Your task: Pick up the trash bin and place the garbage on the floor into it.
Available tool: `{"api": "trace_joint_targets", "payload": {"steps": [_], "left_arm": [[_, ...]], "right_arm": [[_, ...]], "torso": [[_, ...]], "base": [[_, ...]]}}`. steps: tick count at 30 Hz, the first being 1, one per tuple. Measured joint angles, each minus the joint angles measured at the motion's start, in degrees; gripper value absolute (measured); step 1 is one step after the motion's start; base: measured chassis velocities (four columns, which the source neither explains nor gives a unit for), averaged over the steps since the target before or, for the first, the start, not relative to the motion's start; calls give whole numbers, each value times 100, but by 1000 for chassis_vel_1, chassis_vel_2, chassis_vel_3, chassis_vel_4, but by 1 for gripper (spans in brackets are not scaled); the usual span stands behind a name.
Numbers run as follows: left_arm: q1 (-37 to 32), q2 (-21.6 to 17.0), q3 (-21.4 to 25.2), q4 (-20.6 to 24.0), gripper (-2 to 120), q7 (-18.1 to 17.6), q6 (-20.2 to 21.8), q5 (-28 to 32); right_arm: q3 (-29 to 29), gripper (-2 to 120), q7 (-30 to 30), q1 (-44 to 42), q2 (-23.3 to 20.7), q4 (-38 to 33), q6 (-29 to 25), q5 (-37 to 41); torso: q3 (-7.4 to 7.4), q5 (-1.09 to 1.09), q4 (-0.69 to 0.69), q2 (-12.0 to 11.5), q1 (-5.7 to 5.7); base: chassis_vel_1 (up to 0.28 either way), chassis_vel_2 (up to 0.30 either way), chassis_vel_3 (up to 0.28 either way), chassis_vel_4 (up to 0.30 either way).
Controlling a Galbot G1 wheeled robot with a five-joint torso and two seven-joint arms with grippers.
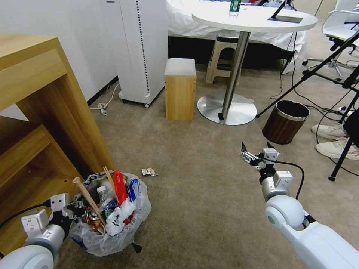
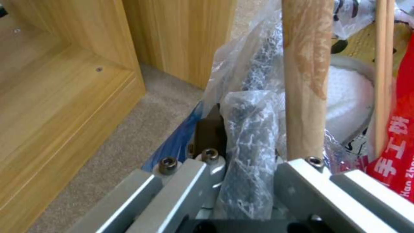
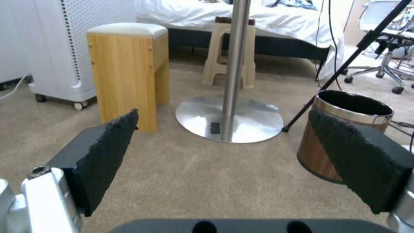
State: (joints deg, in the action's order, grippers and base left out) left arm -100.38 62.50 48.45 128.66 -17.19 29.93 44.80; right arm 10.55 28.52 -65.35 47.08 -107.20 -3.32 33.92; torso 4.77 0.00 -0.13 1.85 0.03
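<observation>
Nearly finished, judging by the load: trash bin (image 1: 112, 218) at 7 o'clock in the head view, standing on the floor (image 1: 194, 194) hard against the wooden shelf unit (image 1: 41, 123), already stuffed with garbage — a wooden stick (image 1: 89, 200) leaning out toward 11 o'clock, a red carton (image 1: 119, 186), a small bottle (image 1: 104, 196), white-blue packets (image 1: 131, 190). Left to do, as far as visible: one crumpled wrapper (image 1: 149, 172) lying alone on the carpet, just beyond the bin at its 1 o'clock.

Left hand (image 1: 73, 213) at the bin's 9 o'clock, clamped on the bag-lined rim; in the left wrist view, rim and crinkled bag (image 2: 250, 142) pinched between the fingers (image 2: 211, 129), stick (image 2: 304, 81) and red carton (image 2: 397, 136) rising just past them. Bin base apparently resting on the carpet, though hard to tell for sure.

Right hand (image 1: 257, 150) hanging above bare carpet at 3 o'clock, spread wide and holding nothing; in the right wrist view, black pads (image 3: 110, 152) far apart, facing the small wooden stool (image 3: 129, 68), the round table's metal base (image 3: 228, 118) and the dark brown bin (image 3: 345, 129). Wrapper well apart from that hand, off toward its 8 o'clock, between it and the trash bin.
</observation>
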Motion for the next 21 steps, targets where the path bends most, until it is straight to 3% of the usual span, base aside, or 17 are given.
{"api": "trace_joint_targets", "payload": {"steps": [21], "left_arm": [[-19,45,-9,34,1,-54,-5,90]], "right_arm": [[55,100,-24,-104,-8,8,-89,-115]], "torso": [[0,0,-1,0,0]], "base": [[-2,6,6,0]]}}
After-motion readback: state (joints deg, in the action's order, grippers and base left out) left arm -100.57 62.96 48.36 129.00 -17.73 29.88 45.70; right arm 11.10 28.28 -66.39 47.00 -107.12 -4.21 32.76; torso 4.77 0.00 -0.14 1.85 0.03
